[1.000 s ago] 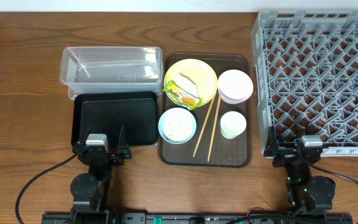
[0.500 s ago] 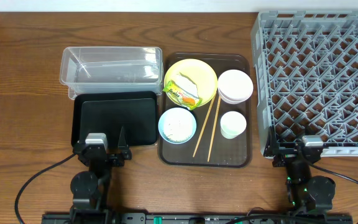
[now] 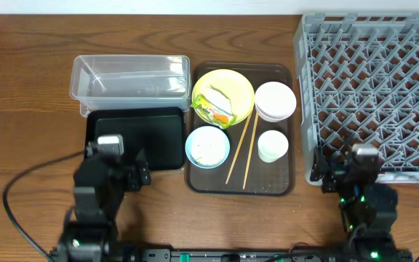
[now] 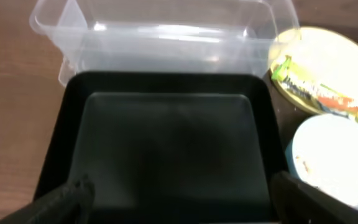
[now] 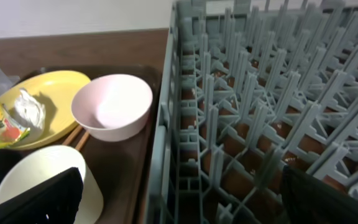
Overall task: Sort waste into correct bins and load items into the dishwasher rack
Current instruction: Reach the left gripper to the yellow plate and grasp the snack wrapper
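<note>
On the brown tray (image 3: 268, 188) sit a yellow plate (image 3: 233, 81) with the green-and-orange wrapper (image 3: 215, 108) and a crumpled tissue (image 5: 30, 109), a white bowl (image 3: 275, 100), a light-blue bowl (image 3: 207, 146) holding pale rice specks, a white cup (image 3: 273, 145) and chopsticks (image 3: 242, 149). The clear tub (image 3: 129, 76) and black tray-bin (image 3: 158, 135) lie to the left, and the grey rack (image 3: 373, 94) to the right. My left gripper (image 4: 182, 199) hangs open over the black bin's near edge. Also open and empty, my right gripper (image 5: 185, 199) straddles the rack's near-left corner beside the cup (image 5: 42, 171).
The wooden table (image 3: 28, 109) stretches left of the bins. A rack wall (image 5: 166, 124) rises between the brown tray and the grid floor. Cables trail from both arm bases at the front edge.
Both arms have turned their grippers in place. The left still overlaps the black bin's near edge, the right the rack's near-left corner. Both stay open.
</note>
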Motion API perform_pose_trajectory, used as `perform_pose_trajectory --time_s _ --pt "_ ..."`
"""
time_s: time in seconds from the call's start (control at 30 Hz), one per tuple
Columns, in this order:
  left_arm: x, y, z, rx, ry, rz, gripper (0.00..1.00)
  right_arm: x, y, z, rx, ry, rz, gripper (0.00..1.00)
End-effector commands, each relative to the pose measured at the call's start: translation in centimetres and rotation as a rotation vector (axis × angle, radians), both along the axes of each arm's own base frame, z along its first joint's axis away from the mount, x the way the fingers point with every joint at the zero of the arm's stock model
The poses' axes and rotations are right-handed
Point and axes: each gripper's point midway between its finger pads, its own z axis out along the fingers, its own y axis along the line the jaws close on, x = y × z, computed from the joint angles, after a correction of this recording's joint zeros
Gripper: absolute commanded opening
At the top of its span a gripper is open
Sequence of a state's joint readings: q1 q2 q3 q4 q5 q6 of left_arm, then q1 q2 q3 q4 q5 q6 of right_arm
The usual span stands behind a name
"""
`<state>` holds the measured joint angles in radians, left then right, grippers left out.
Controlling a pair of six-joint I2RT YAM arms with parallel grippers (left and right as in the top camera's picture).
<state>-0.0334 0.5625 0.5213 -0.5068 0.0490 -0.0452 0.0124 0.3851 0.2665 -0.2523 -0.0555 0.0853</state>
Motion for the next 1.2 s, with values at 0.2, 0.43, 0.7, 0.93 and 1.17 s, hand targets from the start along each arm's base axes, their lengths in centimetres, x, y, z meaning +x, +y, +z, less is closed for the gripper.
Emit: perform_pose_trajectory --time_s 0.2,0.43,0.7,0.93,1.17 --pt "1.7 -2.0 2.3 -0.088 0.348 -0.063 0.93 3.0 0.4 3.0 -0.080 0.277 0.051 0.99" --pt "1.5 -2.6 1.6 -0.118 0.571 -0.074 0.93 4.5 0.5 3.1 -0.073 0.467 0.064 0.99" --pt "6.7 -6.4 2.9 -0.349 0.437 -0.122 0.92 5.1 0.7 3.5 -0.067 0.468 0.072 0.99" --pt "11.2 -10.9 2.6 -0.354 0.348 -0.191 0.92 5.0 0.7 3.4 -0.067 0.469 0.072 0.99" --pt "15.1 -15.9 1.1 -0.240 0.274 -0.230 0.91 5.0 0.7 3.4 -0.067 0.471 0.072 0.99"
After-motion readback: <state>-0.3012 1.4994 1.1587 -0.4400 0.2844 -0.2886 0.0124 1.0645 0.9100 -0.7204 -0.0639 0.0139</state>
